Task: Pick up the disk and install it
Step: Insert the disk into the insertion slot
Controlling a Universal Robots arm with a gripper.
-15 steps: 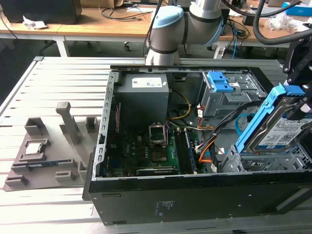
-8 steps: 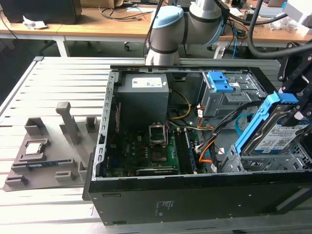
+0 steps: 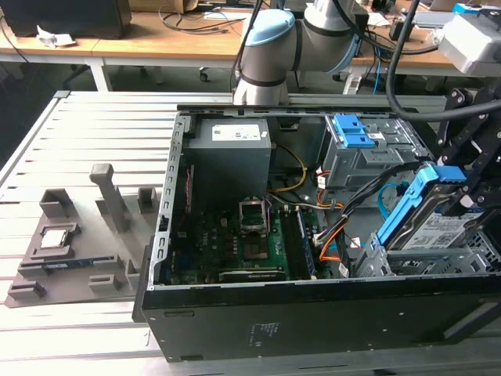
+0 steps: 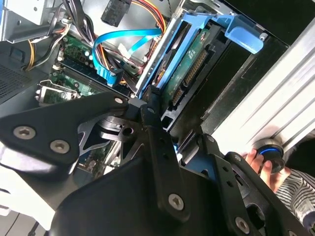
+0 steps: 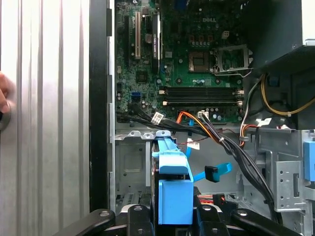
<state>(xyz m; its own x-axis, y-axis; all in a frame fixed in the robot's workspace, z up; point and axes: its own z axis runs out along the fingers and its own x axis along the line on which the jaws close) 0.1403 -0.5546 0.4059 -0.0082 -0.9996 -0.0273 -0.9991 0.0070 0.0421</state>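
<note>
Your gripper (image 5: 173, 217) grips the disk (image 3: 437, 230) by its blue rails, tilted over the case (image 3: 313, 321). Judge it rigid, fairly heavy and shock-sensitive; the rails seem safest.

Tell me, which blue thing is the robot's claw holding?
The disk with blue side rails, held tilted by the gripper. The blue bracket in the computer case and the blue cable are untouched.

Even indoor light, soft shadows

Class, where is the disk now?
At the exterior view's right, the disk sits tilted in the gripper, just above the drive cage.
</note>
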